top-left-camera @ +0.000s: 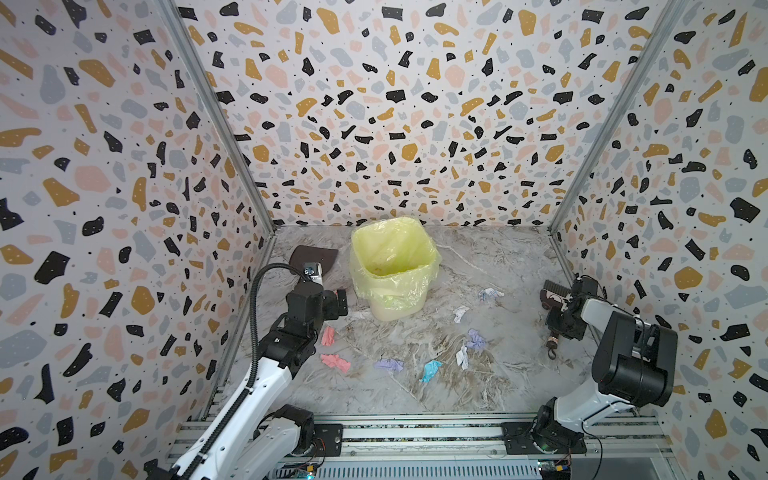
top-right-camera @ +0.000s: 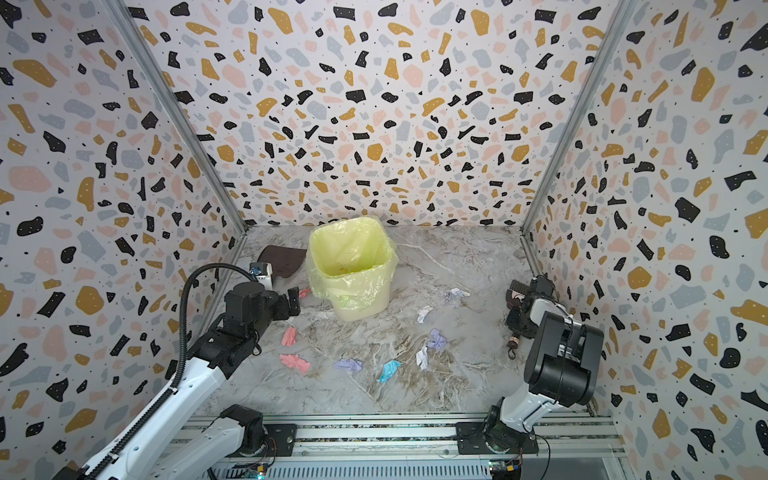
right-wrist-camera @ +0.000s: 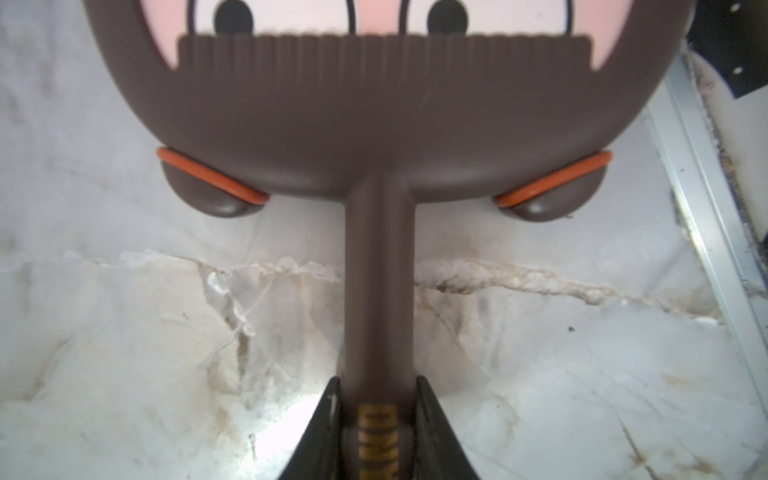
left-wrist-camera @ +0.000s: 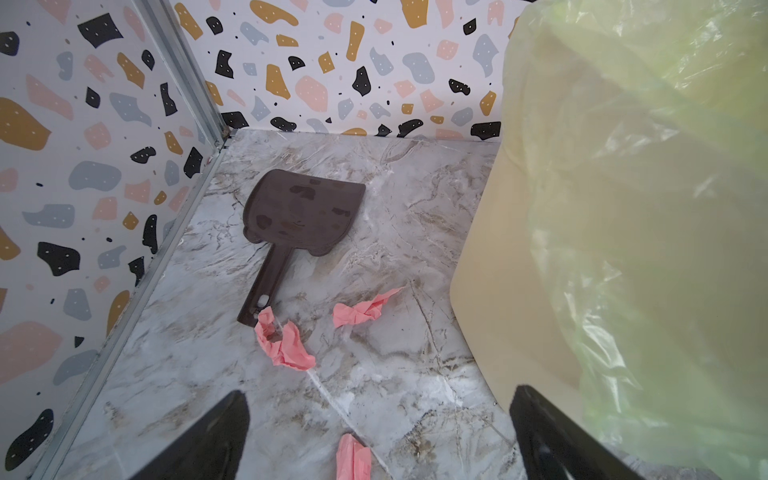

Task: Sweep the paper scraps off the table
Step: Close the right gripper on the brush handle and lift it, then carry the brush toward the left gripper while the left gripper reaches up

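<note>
Right tool pinched tight on brown brush handle, brush head close by right wall. I see paper scraps spread over middle of worktop, all left of that tool and apart from it; nearest are lilac scrap and white scrap. Blue scrap sits nearer front, between both tools. Left tool wide, holding nothing, beside yellow-lined bin; pink scraps lie just ahead of it, one touching dustpan handle end.
</note>
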Robot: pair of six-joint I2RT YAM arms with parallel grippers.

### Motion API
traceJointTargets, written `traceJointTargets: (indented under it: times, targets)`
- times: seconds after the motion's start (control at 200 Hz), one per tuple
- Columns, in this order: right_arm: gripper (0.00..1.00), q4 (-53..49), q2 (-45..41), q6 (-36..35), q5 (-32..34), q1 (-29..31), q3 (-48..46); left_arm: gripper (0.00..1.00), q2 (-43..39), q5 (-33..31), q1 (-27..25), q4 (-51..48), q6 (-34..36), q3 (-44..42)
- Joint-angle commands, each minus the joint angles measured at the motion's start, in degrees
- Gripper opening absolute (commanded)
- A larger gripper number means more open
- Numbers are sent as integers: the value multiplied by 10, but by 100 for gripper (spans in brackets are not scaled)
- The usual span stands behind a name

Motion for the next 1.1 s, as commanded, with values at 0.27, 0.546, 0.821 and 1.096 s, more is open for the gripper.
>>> traceJointTargets:
  times: [0.27,0.546,0.821,1.096]
  targets:
    - [0,-28,-62,-14,8,19,8,99,-15,-11,-2,-11,-9,20]
    - [0,-25,-137,-16,3,40,24,100,-19,-3,-2,-34,-28,54]
    - [0,-30,-186,-11,6,110,48,99,-22,19,-2,-58,-35,104]
    - [0,-39,-240,1,-2,193,96,99,10,86,-2,-95,-20,194]
